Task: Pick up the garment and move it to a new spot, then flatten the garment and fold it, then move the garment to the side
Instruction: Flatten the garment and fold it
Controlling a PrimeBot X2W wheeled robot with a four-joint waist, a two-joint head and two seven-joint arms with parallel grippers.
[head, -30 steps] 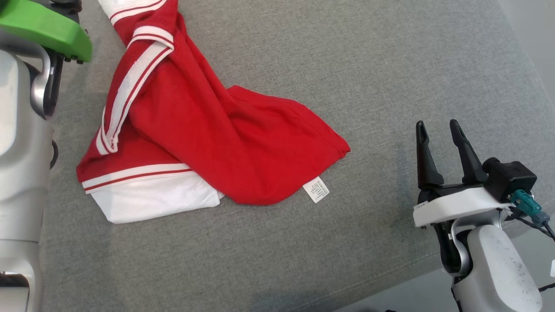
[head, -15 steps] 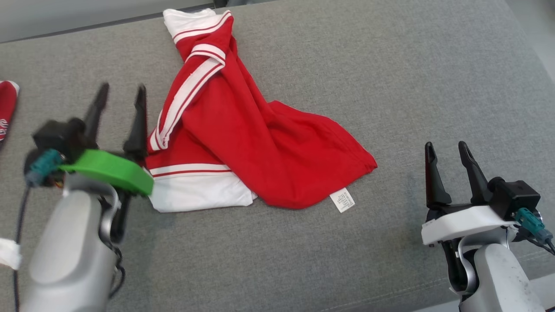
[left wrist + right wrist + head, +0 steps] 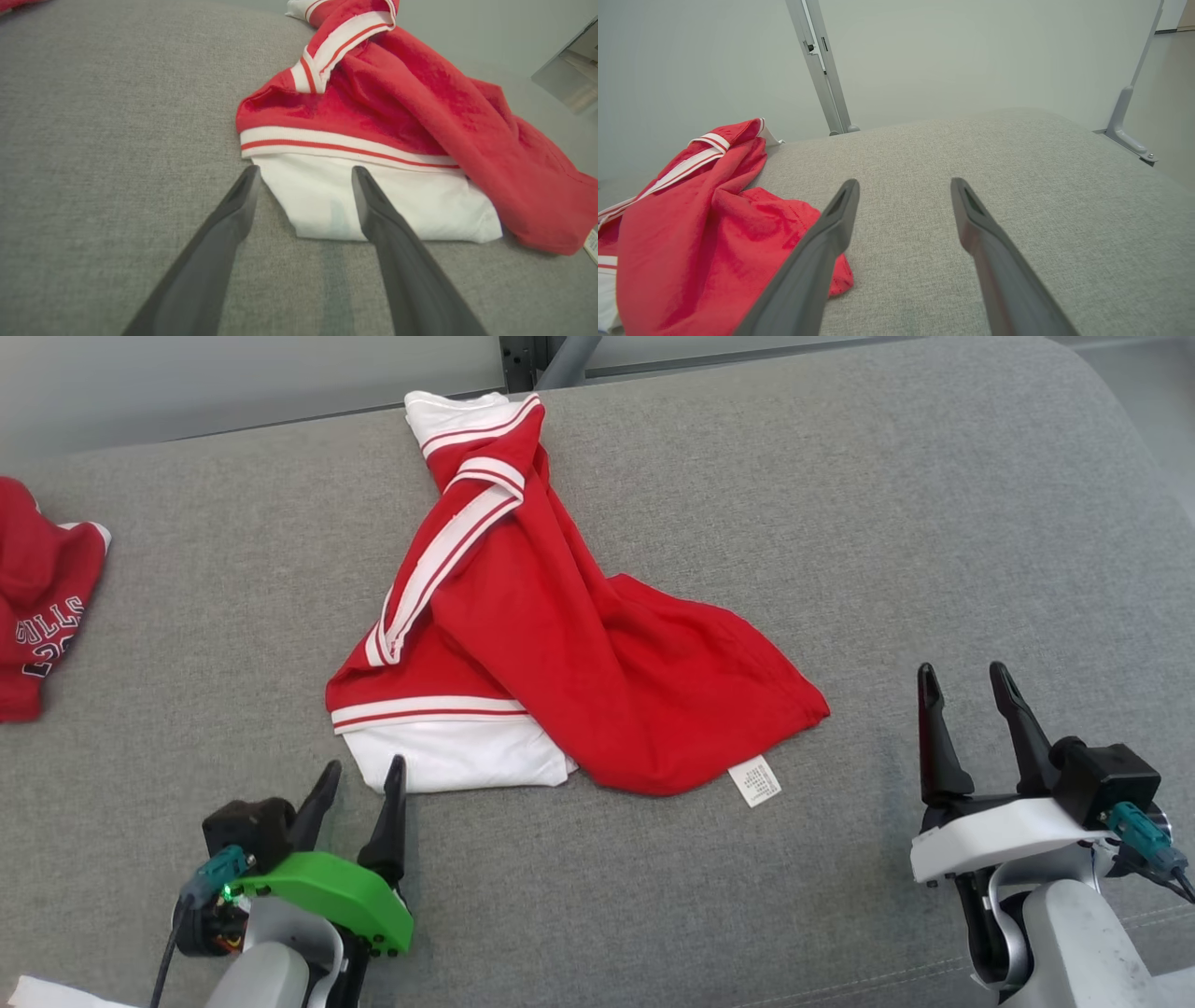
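At the left edge of the bench (image 3: 840,523) lies a second red garment (image 3: 37,569) with white block lettering (image 3: 49,621). The letters "ULLS" can be read in a slight arch, and anything before them is lost in the garment's folds. Beneath them is a white numeral that starts with a 2; the rest is lost in a fold. A small white care label (image 3: 756,781) hangs from the hem of the red-and-white garment (image 3: 579,653), on the side toward the bench's front edge. It carries rows of fine grey print, too small to read. The left wrist view catches the same label (image 3: 592,245) at its right border, and it is no more legible there.
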